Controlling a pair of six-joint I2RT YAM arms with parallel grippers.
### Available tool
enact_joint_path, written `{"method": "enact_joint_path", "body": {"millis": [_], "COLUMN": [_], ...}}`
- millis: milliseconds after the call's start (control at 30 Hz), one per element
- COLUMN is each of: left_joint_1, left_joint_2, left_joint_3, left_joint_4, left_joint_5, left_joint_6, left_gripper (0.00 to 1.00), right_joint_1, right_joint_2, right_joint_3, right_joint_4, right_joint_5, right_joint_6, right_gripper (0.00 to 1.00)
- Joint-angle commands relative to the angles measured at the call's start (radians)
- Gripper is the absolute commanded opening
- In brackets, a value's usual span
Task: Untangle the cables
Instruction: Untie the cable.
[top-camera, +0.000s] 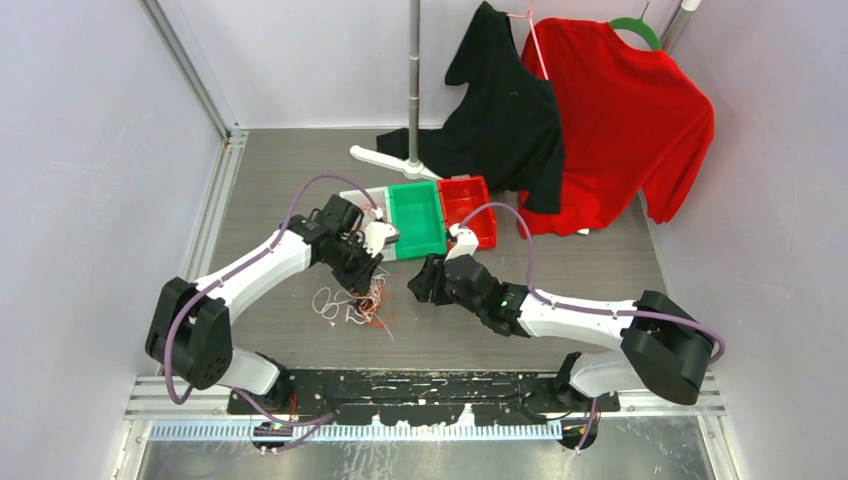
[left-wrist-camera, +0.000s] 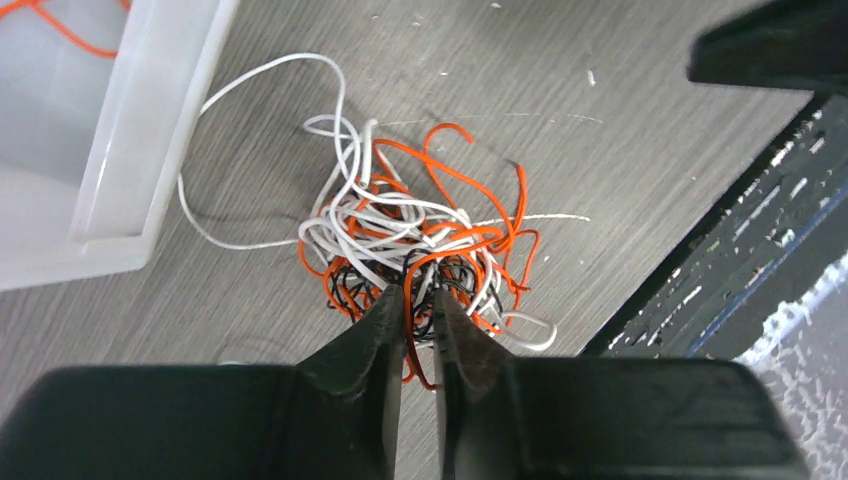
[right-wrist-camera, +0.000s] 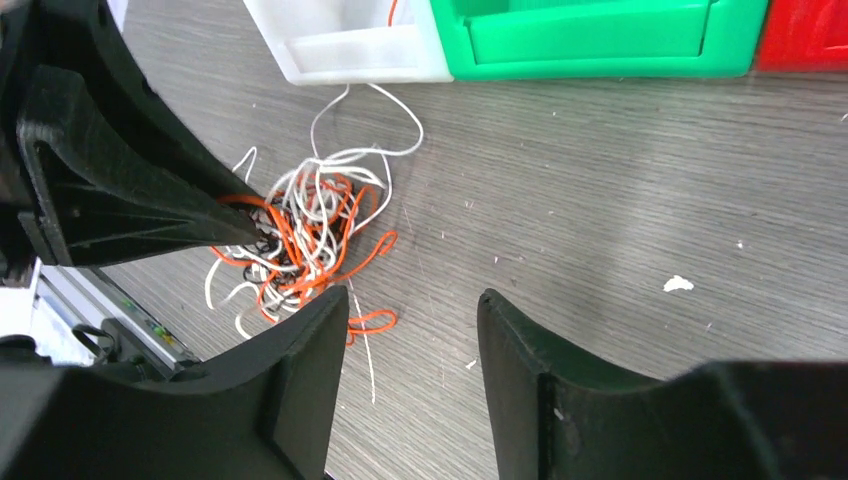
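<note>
The cables (top-camera: 355, 303) lie in one tangled clump of thin orange, white and black strands (left-wrist-camera: 420, 235) on the grey table, with white loops trailing toward the white bin. My left gripper (left-wrist-camera: 420, 300) is down at the clump's near edge. Its jaws are almost together, and an orange strand runs between them. In the right wrist view the clump (right-wrist-camera: 300, 235) sits at left with the left gripper's black fingertip (right-wrist-camera: 240, 222) buried in it. My right gripper (right-wrist-camera: 413, 310) hovers open and empty just right of the clump, apart from it.
A white bin (left-wrist-camera: 110, 150) holding an orange strand (left-wrist-camera: 60, 25) stands just behind the clump. Green (top-camera: 417, 218) and red (top-camera: 468, 205) bins stand beside the white one. Farther back, a black shirt (top-camera: 505, 110) and a red shirt (top-camera: 620, 120) hang from a stand. The black base rail (left-wrist-camera: 720, 270) runs along the table's near edge.
</note>
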Motion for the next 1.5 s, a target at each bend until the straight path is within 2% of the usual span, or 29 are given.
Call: {"method": "enact_joint_path", "body": {"millis": [0, 67, 133, 267, 333, 500, 833, 1000, 1067, 1100, 1200, 1233, 1333, 1467], "left_joint_1": [0.003, 0.003, 0.004, 0.002, 0.001, 0.002, 0.001, 0.002, 0.002, 0.001, 0.001, 0.001, 0.001, 0.002], "left_joint_2": [-0.073, -0.123, -0.193, -0.293, -0.299, -0.363, -0.410, -0.418, -0.422, -0.424, -0.425, -0.425, -0.430, -0.437], "left_joint_3": [0.007, 0.014, 0.020, 0.044, 0.072, 0.093, 0.179, 0.205, 0.210, 0.209, 0.209, 0.209, 0.215, 0.224], "left_joint_4": [0.019, -0.008, -0.041, -0.133, -0.196, -0.260, -0.263, -0.262, -0.254, -0.249, -0.240, -0.242, -0.251, -0.271], "left_joint_5": [0.155, 0.211, 0.250, 0.291, 0.297, 0.307, 0.335, 0.347, 0.343, 0.337, 0.316, 0.313, 0.300, 0.291], "left_joint_6": [0.000, 0.016, 0.031, 0.063, 0.093, 0.143, 0.057, 0.037, 0.031, 0.030, 0.028, 0.030, 0.046, 0.061], "left_gripper": [0.07, 0.00, 0.00, 0.00, 0.00, 0.00, 0.00, 0.00, 0.00, 0.00, 0.00, 0.00, 0.00, 0.00], "right_joint_1": [-0.017, -0.024, -0.031, -0.036, -0.037, -0.036, -0.036, -0.036, -0.036, -0.036, -0.037, -0.037, -0.046, -0.088], "right_joint_2": [-0.033, -0.033, -0.033, 0.004, 0.037, 0.087, 0.186, 0.208, 0.208, 0.207, 0.192, 0.181, 0.140, 0.060], "right_joint_3": [-0.004, -0.008, -0.013, 0.019, 0.045, 0.049, 0.071, 0.049, 0.050, 0.051, 0.042, 0.034, 0.011, -0.030], "right_joint_4": [0.058, 0.071, 0.098, 0.150, 0.162, 0.286, 0.472, 0.571, 0.587, 0.593, 0.586, 0.581, 0.546, 0.465], "right_joint_5": [-0.011, -0.027, -0.054, -0.125, -0.159, -0.218, -0.414, -0.440, -0.453, -0.458, -0.446, -0.433, -0.397, -0.328], "right_joint_6": [0.034, 0.046, 0.062, 0.105, 0.132, 0.207, 0.281, 0.328, 0.332, 0.335, 0.337, 0.338, 0.331, 0.329], "right_gripper": [0.54, 0.54, 0.59, 0.79, 0.84, 0.86, 0.67, 0.60, 0.52, 0.45, 0.17, 0.11, 0.02, 0.01]}}
